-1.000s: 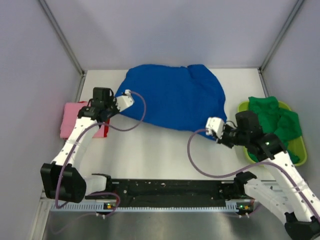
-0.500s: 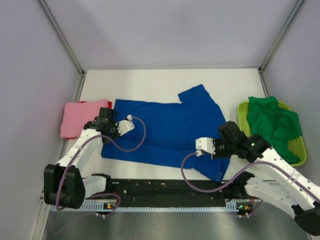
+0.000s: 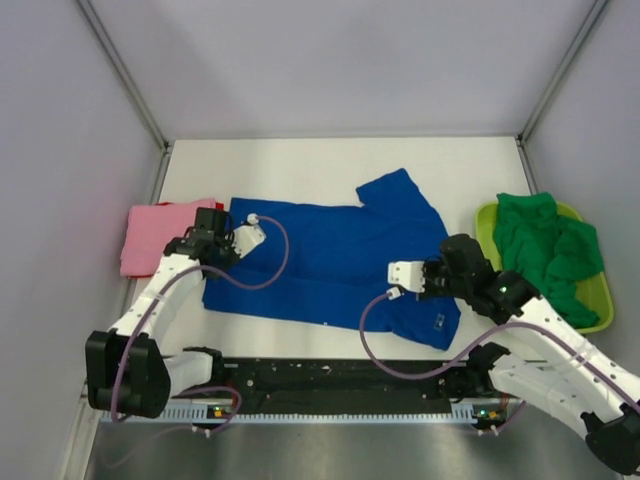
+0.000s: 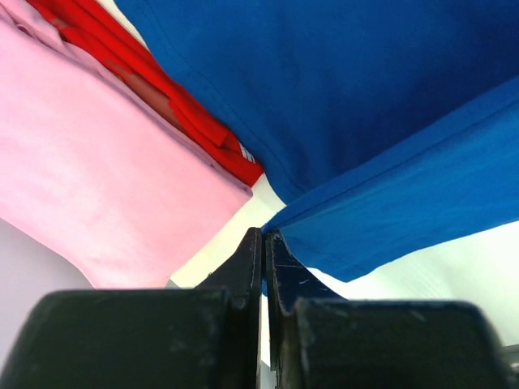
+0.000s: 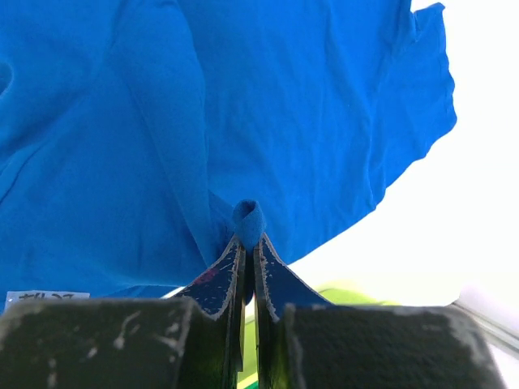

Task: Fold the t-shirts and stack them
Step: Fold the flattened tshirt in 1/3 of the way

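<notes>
A royal-blue t-shirt [image 3: 330, 255] lies across the middle of the table, its near part still held up by both grippers, one sleeve pointing to the far right. My left gripper [image 3: 212, 250] is shut on its left edge [image 4: 340, 219], right beside a folded pink t-shirt [image 3: 160, 235]. In the left wrist view the jaws [image 4: 263, 235] pinch the blue hem. My right gripper [image 3: 432, 283] is shut on a small roll of the blue cloth [image 5: 249, 220] at the shirt's near right part. Green t-shirts [image 3: 545, 245] lie bunched in the basket at the right.
A lime-green plastic basket [image 3: 597, 300] stands at the right edge of the table. A red cloth [image 4: 162, 89] lies folded under the pink t-shirt. Grey walls close in the left, right and far sides. The arms' base rail [image 3: 340, 385] runs along the near edge.
The blue t-shirt was billowed at the far side a second ago; both grippers drew it toward the near edge and its far part now lies on the table. Both have since eased slightly farther away.
</notes>
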Available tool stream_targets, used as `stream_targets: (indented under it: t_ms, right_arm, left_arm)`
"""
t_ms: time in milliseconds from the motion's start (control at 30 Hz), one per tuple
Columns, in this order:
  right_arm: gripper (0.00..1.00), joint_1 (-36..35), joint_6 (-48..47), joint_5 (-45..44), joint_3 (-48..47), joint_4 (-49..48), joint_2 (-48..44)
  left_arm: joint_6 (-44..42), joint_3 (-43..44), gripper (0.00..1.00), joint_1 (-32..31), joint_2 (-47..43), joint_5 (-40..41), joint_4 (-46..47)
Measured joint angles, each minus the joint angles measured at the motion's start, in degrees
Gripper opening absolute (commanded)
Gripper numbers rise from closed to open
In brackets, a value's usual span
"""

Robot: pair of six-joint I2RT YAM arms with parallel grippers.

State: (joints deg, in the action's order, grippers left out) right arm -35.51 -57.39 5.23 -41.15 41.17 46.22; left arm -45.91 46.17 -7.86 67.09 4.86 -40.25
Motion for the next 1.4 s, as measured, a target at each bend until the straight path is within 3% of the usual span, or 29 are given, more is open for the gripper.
stream_targets:
  t_ms: [233, 500, 900, 933, 967, 1033, 1100, 1167, 1300, 1400]
  right_arm:
    - [0.0, 1.6, -3.0, -2.7, 1.4, -6.4, 6.1]
    - [0.0, 3.7, -5.6, -7.2, 5.6, -16.7, 6.8]
    - [0.0, 3.8, -7.0, -7.2, 8.2, -22.3, 10.9]
    - [0.0, 3.8, -7.0, -7.5, 8.2, -22.9, 11.8]
    - [0.08, 3.8, -7.0, -7.8, 8.2, -23.4, 12.5]
    - [0.33, 3.8, -6.6, -8.6, 8.2, -24.6, 13.3]
    - [0.57, 3.8, -5.5, -10.4, 8.2, -26.8, 14.1]
    - [0.71, 3.9, -2.7, -13.3, 8.1, -29.7, 15.3]
    - [0.73, 5.0, 10.5, -22.7, 1.2, -29.3, 19.4]
    - [0.7, 5.7, 29.4, -25.9, -14.3, -18.9, 22.6]
  left_arm:
    - [3.1, 2.3, 0.0, 0.0, 4.7, 0.3, 0.9]
    - [5.7, -1.7, 0.0, 0.0, 4.8, 2.9, 3.3]
    - [8.0, -3.6, 0.0, 0.0, 4.9, 5.5, 7.0]
    - [8.2, -3.6, 0.06, 0.0, 5.0, 5.5, 7.3]
    - [8.3, -3.6, 0.19, 0.0, 5.2, 5.5, 7.4]
    - [8.3, -3.7, 0.45, 0.0, 5.3, 5.6, 7.6]
    - [8.5, -3.8, 0.53, 0.0, 5.6, 6.4, 8.0]
    - [8.7, -3.7, 0.55, 0.0, 5.9, 7.8, 8.8]
    - [8.9, -1.0, 0.55, 0.1, 5.9, 9.7, 8.1]
    - [8.0, 3.2, 0.53, 0.2, 4.1, 6.0, 5.3]
